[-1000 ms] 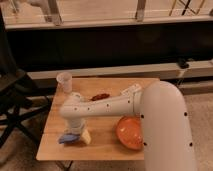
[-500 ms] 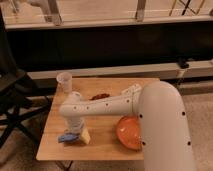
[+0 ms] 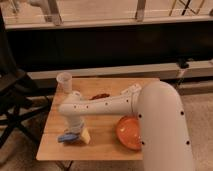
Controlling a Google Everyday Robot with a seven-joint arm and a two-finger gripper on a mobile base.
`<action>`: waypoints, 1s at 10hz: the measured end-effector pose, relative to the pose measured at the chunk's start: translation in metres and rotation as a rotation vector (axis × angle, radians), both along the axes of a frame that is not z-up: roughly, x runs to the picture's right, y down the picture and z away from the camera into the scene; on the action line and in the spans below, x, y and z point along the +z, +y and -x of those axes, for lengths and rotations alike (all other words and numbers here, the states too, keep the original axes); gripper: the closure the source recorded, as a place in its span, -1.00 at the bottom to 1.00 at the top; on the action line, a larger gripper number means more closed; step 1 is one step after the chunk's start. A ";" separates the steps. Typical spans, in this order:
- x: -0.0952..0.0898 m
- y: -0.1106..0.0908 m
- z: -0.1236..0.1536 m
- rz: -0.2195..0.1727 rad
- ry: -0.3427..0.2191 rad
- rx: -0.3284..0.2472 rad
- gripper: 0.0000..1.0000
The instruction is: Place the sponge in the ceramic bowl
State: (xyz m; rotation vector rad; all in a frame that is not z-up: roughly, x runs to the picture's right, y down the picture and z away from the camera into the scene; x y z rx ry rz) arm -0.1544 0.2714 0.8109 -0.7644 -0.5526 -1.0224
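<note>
The light-blue sponge lies flat near the front left of the wooden table. My gripper points down right over it, at the end of the white arm that reaches in from the right, and hides the sponge's back edge. I cannot see whether the gripper touches the sponge. The orange-red ceramic bowl sits at the table's front right, partly hidden behind the robot's large white body. It holds nothing that I can see.
A translucent plastic cup stands at the table's back left corner. A dark reddish-brown object lies behind the arm. A pale yellow finger of my gripper is just right of the sponge. A black office chair stands left of the table.
</note>
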 end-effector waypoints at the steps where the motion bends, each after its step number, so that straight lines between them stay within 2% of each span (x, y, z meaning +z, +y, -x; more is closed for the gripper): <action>1: 0.000 0.000 0.000 0.001 -0.001 0.000 -0.60; 10: 0.001 0.000 0.002 0.028 -0.014 -0.011 -0.60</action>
